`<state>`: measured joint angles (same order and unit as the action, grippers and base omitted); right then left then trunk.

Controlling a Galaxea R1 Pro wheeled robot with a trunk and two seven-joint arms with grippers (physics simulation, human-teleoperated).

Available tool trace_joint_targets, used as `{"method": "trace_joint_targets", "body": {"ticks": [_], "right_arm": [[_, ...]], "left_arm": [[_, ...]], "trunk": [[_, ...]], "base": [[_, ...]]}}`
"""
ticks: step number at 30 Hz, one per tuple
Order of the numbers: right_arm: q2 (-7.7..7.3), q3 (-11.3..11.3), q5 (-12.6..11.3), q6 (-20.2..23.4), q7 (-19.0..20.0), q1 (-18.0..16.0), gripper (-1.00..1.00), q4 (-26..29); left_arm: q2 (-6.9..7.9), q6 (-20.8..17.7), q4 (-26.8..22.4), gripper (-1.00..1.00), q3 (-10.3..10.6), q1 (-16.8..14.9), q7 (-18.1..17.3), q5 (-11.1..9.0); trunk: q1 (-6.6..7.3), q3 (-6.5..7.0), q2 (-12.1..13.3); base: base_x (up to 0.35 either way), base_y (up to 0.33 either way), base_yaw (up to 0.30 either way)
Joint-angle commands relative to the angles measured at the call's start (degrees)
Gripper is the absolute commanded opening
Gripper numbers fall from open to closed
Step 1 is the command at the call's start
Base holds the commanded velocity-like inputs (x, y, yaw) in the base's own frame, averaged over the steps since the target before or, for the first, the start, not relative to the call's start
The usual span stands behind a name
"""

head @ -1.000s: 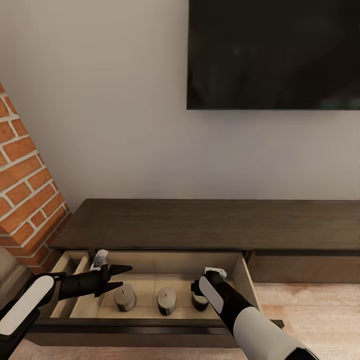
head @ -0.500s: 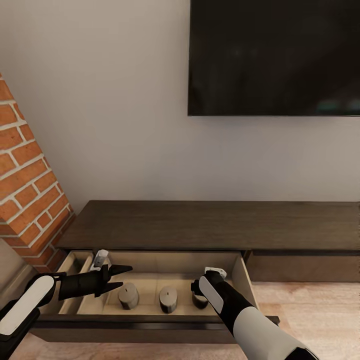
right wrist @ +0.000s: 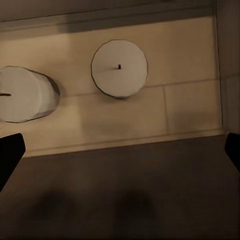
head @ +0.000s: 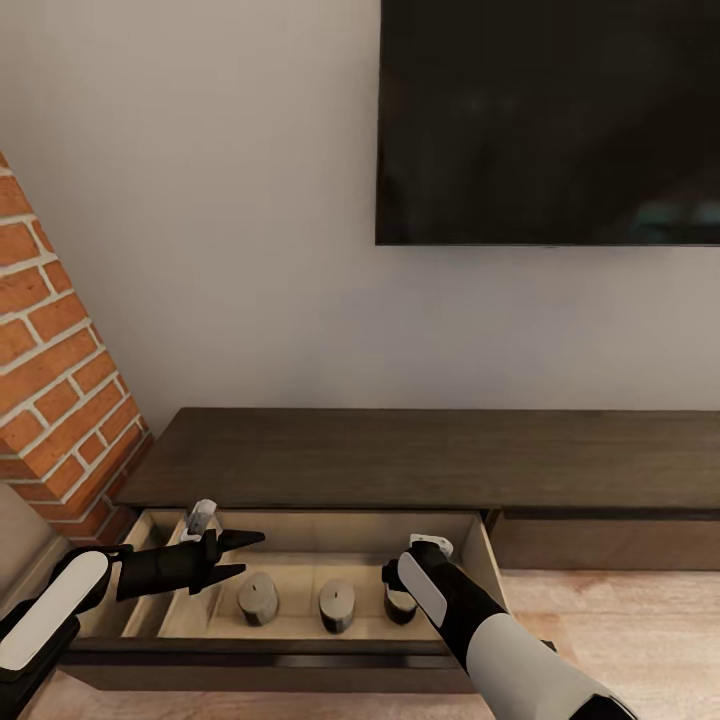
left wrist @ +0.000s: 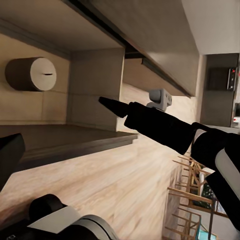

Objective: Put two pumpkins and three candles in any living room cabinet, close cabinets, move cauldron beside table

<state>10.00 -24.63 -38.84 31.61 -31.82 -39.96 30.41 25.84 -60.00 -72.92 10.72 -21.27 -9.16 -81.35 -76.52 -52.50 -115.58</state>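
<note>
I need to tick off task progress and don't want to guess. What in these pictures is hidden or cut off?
- Third candle: head view, mostly hidden behind the right arm's wrist.
- Right gripper: right wrist view, just fingertip corners at the picture's edges; the head view hides it behind the wrist.
- Cabinet: head view, its right end is cut off by the picture's edge.
- Drawer: head view, the left arm covers its left part.
</note>
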Motion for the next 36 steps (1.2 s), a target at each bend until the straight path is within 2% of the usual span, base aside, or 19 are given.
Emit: {"method": "trace_joint_targets", "body": {"ticks": [1,36], "right_arm": [[0.0,-0.05,-0.01,0.05,0.0,0.0,1.0,-0.03],[0.0,-0.07,-0.01,0.03,0.09,0.03,1.0,0.0]], "left_arm": [[0.0,0.0,0.0,1.0,0.0,0.0,0.01,0.02],[-0.08,0.0,-0.01,1.0,0.17,0.0,0.11,0.05]], "trunk": [[0.23,0.18,0.42],[7.91,6.47,14.45]], "base": [[0.0,0.0,0.0],[0.0,0.0,0.0]]}}
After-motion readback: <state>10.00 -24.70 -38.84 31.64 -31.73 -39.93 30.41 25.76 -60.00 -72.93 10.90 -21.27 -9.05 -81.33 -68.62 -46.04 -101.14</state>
